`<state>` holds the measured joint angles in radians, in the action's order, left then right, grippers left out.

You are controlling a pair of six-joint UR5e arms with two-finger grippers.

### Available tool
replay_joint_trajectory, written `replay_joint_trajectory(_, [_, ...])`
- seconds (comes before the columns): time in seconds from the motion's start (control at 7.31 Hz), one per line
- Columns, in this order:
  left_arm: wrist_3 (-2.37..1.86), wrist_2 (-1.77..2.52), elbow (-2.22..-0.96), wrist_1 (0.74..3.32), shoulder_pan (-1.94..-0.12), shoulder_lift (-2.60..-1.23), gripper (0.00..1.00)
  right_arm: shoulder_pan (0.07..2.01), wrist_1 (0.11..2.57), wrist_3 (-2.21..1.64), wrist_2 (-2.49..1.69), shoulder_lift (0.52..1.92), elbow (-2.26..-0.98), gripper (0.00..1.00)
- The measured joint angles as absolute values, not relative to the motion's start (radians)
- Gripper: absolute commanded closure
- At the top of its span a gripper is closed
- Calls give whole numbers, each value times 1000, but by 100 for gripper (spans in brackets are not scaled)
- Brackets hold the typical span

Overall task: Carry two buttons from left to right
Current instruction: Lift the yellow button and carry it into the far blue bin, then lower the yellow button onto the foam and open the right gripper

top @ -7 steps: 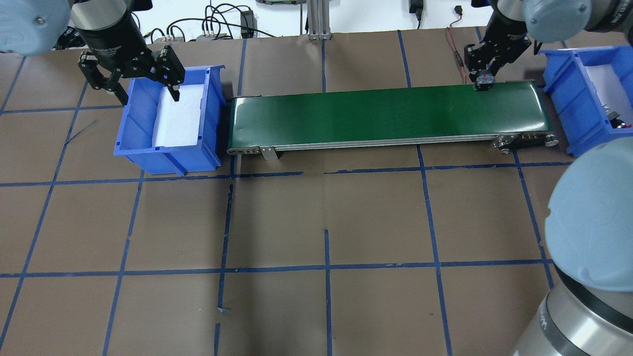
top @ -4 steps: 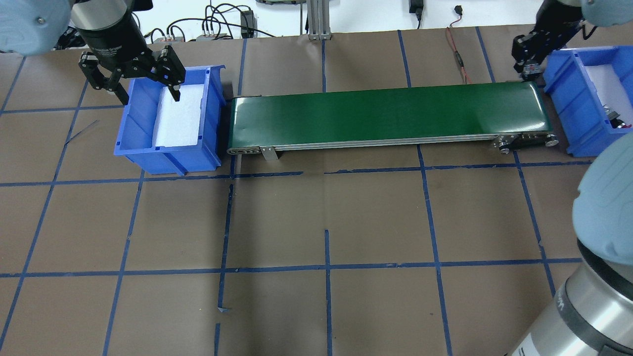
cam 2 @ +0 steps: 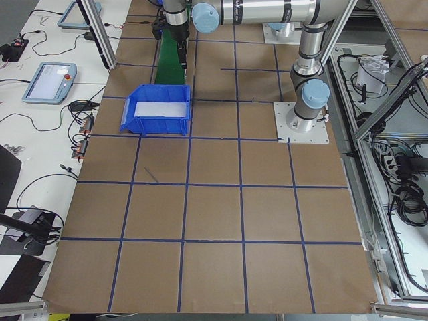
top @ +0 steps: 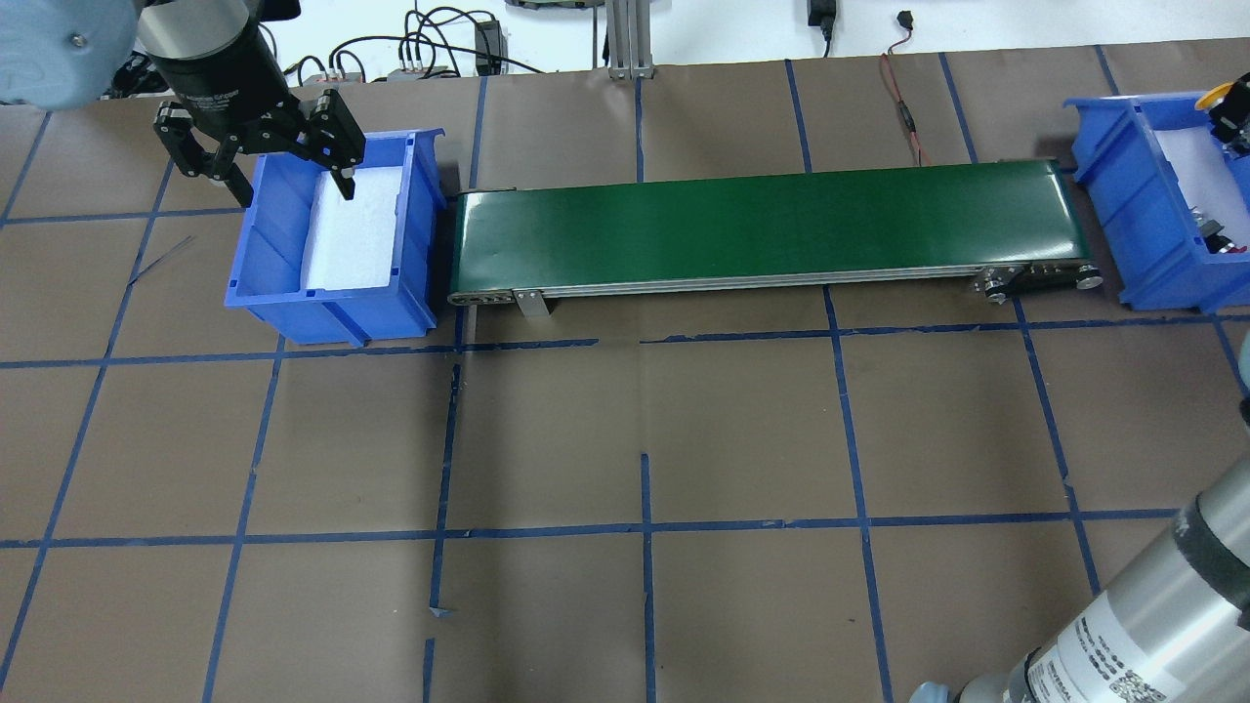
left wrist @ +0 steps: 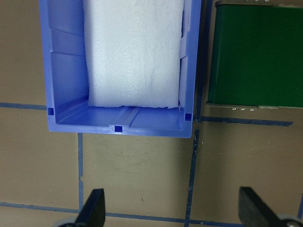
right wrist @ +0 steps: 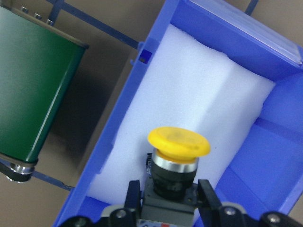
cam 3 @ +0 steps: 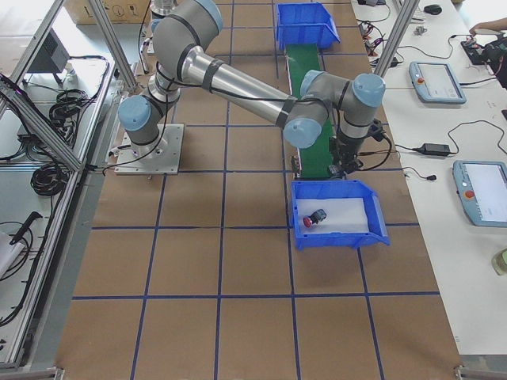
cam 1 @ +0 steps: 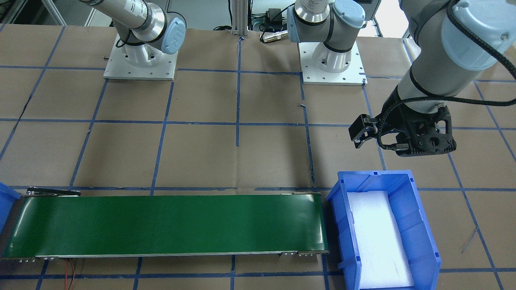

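My right gripper (right wrist: 171,198) is shut on the yellow button (right wrist: 179,142) by its black body, cap up, and holds it above the white foam of the right blue bin (right wrist: 118,142). In the overhead view they sit at the far right edge, the gripper (top: 1232,127) under the yellow cap (top: 1217,95). The red button (cam 3: 314,218) lies on the foam in that bin (cam 3: 372,229) and also shows in the overhead view (top: 1216,239). My left gripper (top: 291,190) is open and empty over the far corner of the left blue bin (top: 264,293), which holds only white foam (left wrist: 135,52).
A green conveyor belt (top: 771,220) runs between the two bins. A red cable (top: 903,107) lies behind its right end. Blue tape lines grid the brown table. My right arm's elbow (top: 1152,615) fills the lower right of the overhead view.
My right gripper has moved right with its button, from over the belt's right end to above the right bin. The left arm has not moved.
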<state>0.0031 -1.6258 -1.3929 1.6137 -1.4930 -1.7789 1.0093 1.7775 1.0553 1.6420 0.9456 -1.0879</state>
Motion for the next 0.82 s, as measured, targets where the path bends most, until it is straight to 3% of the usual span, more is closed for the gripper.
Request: replay_joint_trajectory(0.82, [3,-1623,-1388,1613,-1490,-1777,0,992,1787,1081,1632,758,-969,96])
